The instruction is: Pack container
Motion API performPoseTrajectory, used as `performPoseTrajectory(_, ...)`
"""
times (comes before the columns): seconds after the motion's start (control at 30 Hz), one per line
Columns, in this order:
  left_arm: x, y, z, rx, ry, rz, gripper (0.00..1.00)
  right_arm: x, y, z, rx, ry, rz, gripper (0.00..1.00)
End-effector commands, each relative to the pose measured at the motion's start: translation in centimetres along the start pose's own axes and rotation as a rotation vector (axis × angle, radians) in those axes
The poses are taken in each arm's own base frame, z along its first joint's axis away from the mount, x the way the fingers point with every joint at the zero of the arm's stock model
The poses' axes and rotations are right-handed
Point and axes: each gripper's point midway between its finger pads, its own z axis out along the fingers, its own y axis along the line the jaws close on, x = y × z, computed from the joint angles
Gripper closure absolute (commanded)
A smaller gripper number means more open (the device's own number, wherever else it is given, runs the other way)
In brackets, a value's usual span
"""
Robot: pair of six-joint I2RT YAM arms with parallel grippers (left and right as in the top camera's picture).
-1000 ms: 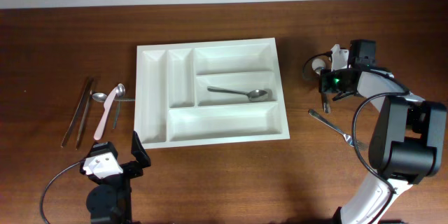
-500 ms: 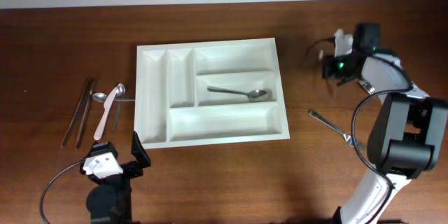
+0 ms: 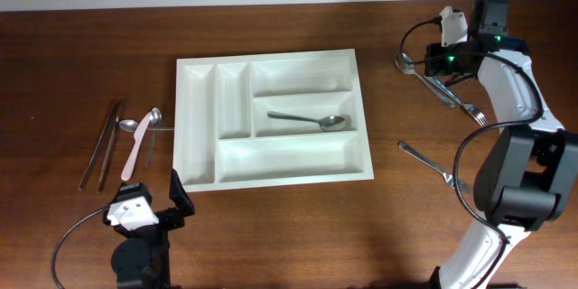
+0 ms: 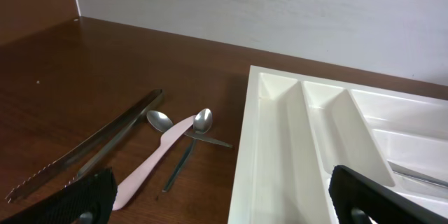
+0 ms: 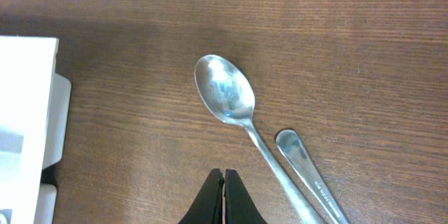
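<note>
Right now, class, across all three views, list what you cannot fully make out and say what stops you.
Right wrist view: the loose spoon has its handle running off the bottom edge. The neighbouring utensil shows only its handle, type unclear.
Left wrist view: the packed spoon in the container is cut by the right edge.
Overhead: the lone utensil has its far end crossed by the right arm's cable.
</note>
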Motion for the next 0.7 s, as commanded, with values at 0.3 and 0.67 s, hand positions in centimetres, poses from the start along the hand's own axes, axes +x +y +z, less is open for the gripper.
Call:
performPoseTrajectory(0.3, 0.1, 0.0, 0.0, 0.005, -0.003, 0.018, 0.01, 2.9, -1.3, 4.3, 0.012, 0.097, -0.055, 0.19)
performPoseTrajectory(0.67, 0.1, 0.0, 0.0, 0.005, -0.003, 0.018, 0.01, 2.0, -2.2, 6.6, 0.022, 0.041, -0.144, 0.19)
